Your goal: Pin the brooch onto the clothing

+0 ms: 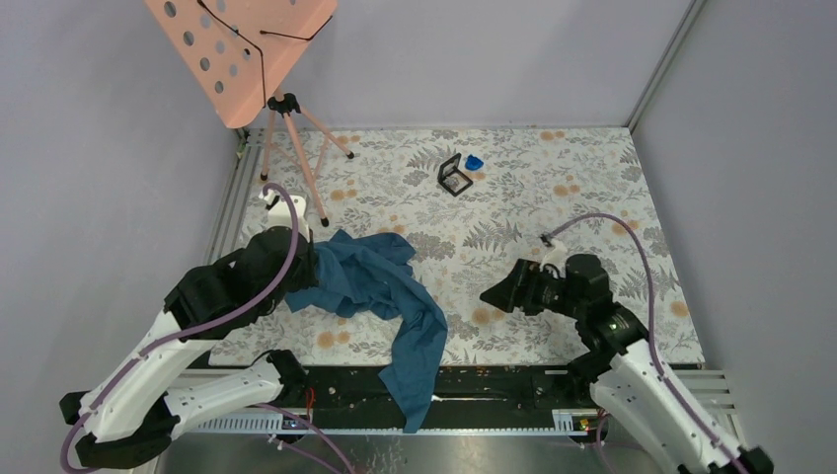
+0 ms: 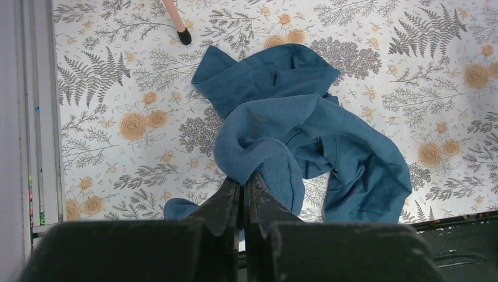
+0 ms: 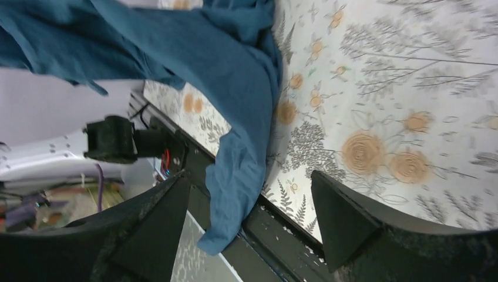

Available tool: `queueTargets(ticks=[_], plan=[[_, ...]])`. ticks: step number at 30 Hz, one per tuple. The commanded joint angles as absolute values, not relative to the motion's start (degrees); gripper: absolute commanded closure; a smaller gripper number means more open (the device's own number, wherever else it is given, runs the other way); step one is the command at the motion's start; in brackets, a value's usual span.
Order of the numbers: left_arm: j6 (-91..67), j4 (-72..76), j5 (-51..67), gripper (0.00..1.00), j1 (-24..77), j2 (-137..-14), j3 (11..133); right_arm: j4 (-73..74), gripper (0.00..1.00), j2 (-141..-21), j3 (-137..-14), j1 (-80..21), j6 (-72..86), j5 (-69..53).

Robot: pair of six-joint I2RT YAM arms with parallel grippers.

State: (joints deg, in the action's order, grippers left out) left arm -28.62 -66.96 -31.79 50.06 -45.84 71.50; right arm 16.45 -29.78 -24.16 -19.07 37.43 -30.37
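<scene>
The crumpled dark teal-blue fabric T-shirt (image 1: 380,286) lies on the floral table (image 1: 553,217), one end draped over its near edge. The left gripper (image 2: 242,183) pinches a fold, jaws closed; the right gripper (image 3: 249,179) gapes wide, empty.

The table (image 1: 553,212) has a fern-and-flower print. A crumpled teal shirt (image 1: 380,281) lies at its near left, one end hanging over the near edge. At far centre sits a black case (image 1: 454,178), seemingly open, with a small blue object (image 1: 475,162) just right of it. A pink stand (image 1: 288,138) rests far left.
</scene>
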Motion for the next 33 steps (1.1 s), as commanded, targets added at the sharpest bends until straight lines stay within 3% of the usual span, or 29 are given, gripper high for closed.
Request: queueTargets(ticks=[1,9,13,16,20,22,26,33], plan=[[-29.6,-65.2,-35.1,1.0,49.8,-46.3,72.8,5.0,0.18,-37.6,-23.9,-32.6,39.8,-19.8],[-29.3,-65.2,-36.9,1.0,49.8,-46.8,74.4,-6.5,0.23,-54.7,-24.7,-51.8,41.4,-10.5],[-28.1,-64.8,-37.1,1.0,49.7,-47.3,75.1,-11.7,0.24,-63.1,-25.4,-56.4,40.7,-6.5],[-27.5,-64.7,-37.2,1.0,49.8,-47.9,76.1,-14.6,0.31,-70.3,-27.5,-56.9,38.4,-5.9],[-26.9,-64.7,-38.1,1.0,49.6,-48.0,77.1,-13.9,0.55,-76.6,-32.2,-57.1,37.3,-2.6],[-26.3,-64.9,-37.8,1.0,49.5,-47.9,78.0,-10.7,0.8,-74.8,-34.0,-57.0,36.6,-0.6],[-25.1,-65.5,-36.9,1.0,49.3,-47.9,83.4,4.1,1.0,-61.3,-39.4,-57.1,31.3,7.1],[-15.4,-56.8,-37.0,1.0,49.3,-46.6,97.3,26.2,1.0,-38.9,-58.6,-57.0,14.7,22.0]])
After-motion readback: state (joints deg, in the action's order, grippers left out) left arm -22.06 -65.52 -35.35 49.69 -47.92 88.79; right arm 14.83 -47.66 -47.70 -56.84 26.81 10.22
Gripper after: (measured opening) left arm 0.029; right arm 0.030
